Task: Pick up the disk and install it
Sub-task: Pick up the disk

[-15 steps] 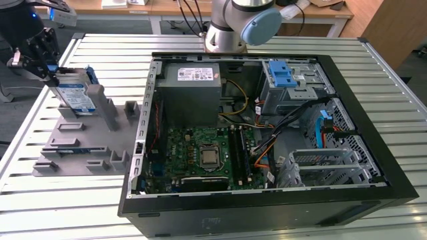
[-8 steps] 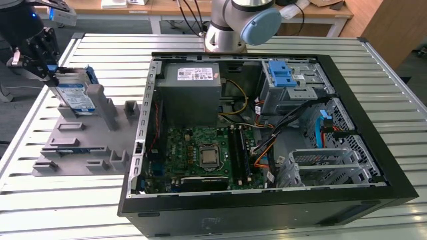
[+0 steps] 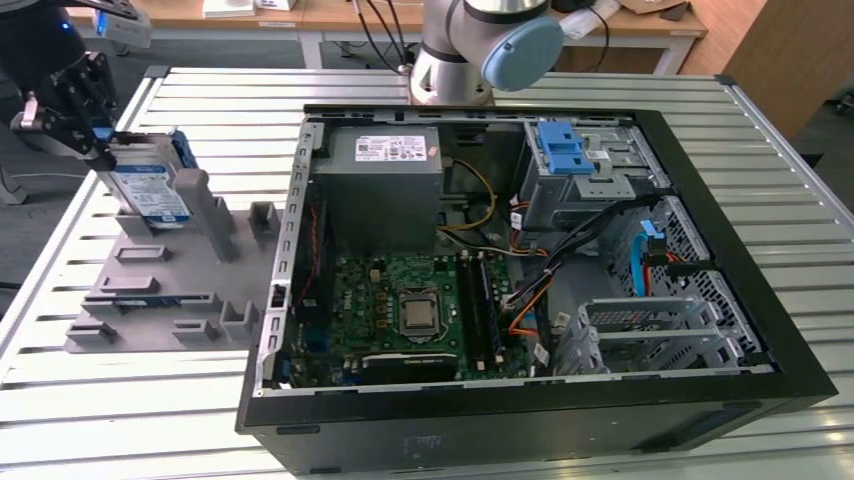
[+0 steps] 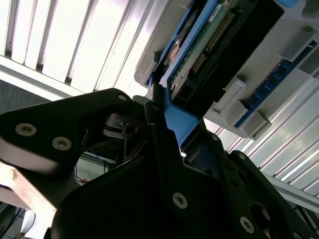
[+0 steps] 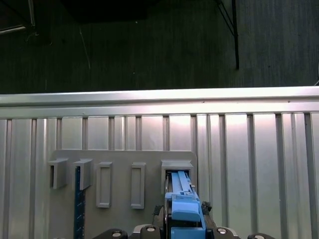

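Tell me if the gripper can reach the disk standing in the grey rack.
Yes, it seems so: the gripper is at the disk, apparently closed on its blue carrier frame. Nothing stands between them, and the grey rack leaves the disk's top exposed.

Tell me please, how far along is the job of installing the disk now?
Done: the end effector is closed on the blue carrier frame of the disk. In hand: the disk stands upright at the grey holder, on the exterior view's left; I cannot tell if it is lifted free. Left: the disk is not yet inside the open computer case.
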Robot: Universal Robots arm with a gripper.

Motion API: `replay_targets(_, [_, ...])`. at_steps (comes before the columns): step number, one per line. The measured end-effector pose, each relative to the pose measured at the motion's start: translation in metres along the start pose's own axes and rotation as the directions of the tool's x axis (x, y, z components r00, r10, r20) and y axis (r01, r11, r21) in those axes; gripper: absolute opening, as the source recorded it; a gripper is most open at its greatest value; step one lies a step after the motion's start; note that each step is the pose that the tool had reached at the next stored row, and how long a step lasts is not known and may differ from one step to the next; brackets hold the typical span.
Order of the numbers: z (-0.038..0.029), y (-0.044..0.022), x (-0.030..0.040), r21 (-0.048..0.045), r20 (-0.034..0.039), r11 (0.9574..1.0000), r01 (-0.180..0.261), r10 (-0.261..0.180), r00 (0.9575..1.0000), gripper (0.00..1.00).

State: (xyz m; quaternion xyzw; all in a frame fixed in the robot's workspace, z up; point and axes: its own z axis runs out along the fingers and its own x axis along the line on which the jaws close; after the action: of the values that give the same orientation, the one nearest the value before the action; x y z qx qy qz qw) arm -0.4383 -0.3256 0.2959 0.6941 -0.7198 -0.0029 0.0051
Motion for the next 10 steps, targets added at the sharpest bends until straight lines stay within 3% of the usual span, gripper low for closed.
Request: replay_targets(10, [-0.0086,0.0001,0.0,0.0,0.0,1.0,0.0,0.0,1.0,0.36])
